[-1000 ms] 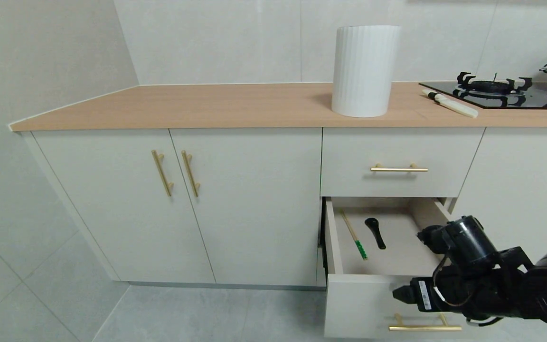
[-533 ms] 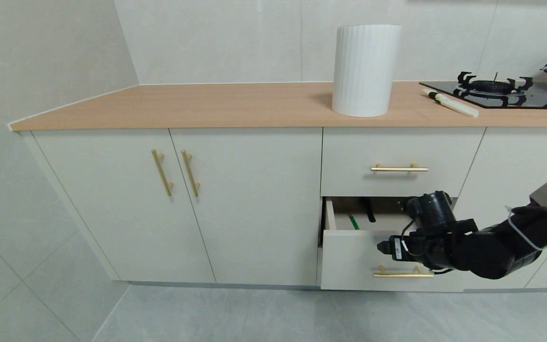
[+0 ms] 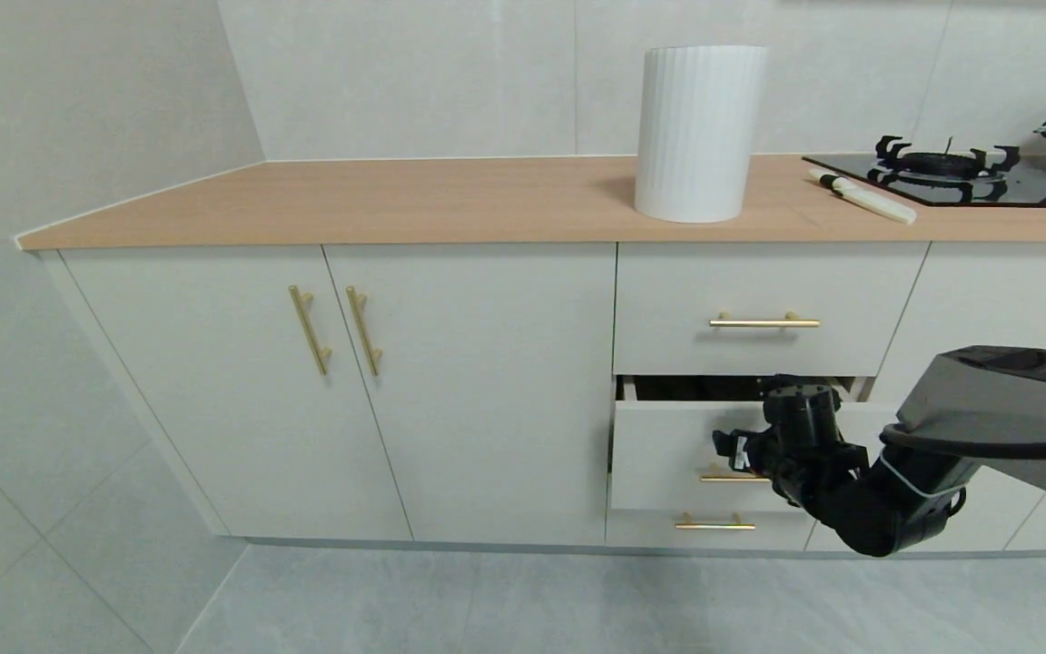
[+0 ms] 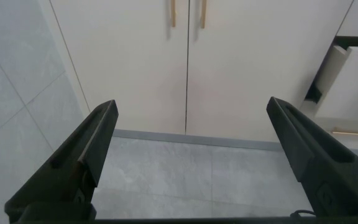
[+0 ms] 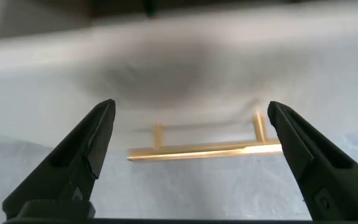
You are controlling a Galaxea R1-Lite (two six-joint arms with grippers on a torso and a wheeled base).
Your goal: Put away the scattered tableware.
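Now chopsticks & spoon are hidden in the drawer point(image 3: 659, 445), wide open 1 s ago, nearly shut. Right tool point(image 3: 734, 450), jaws spread & empty, is at its front by the handle point(image 5: 204, 149); knife point(image 3: 861, 197) on the surface point(image 3: 396, 200) prob. goes next.

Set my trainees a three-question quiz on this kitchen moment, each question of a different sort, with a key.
1. True or false: the middle drawer is fully shut.
2. Multiple choice: what lies on the counter beside the stove? A) a spoon B) a knife C) a plate
3. Fill in: the jaws of the right gripper, in front of the drawer's handle, are ____.

Key: 1 false, a gap shows along its top; 2 B; 3 open.
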